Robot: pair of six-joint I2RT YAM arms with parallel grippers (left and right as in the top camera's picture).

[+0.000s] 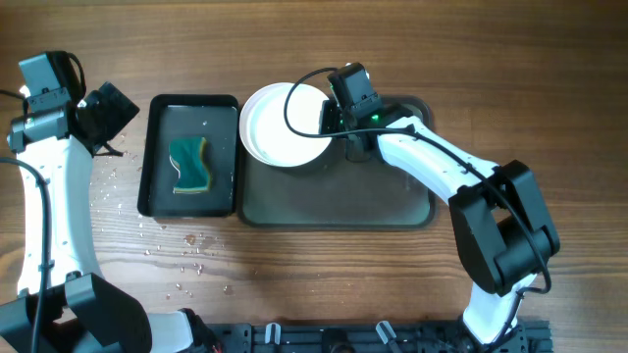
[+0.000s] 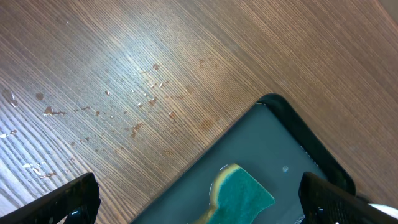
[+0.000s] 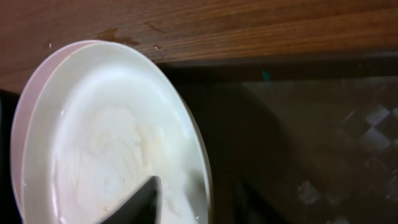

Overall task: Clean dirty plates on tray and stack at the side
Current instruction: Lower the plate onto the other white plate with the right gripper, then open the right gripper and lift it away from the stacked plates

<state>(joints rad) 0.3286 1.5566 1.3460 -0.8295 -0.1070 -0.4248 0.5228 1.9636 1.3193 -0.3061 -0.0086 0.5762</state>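
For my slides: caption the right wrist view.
Right arm's jaws release the rim of the top white plate, stacked on a second plate at the tray's edge.

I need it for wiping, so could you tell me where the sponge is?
Overhead, the sponge lies in the small black tray, just left of the stacked plates.

Was a wood-grain bench. Bore the tray right of centre, a smaller black tray just left of it, and droplets scattered lower left.
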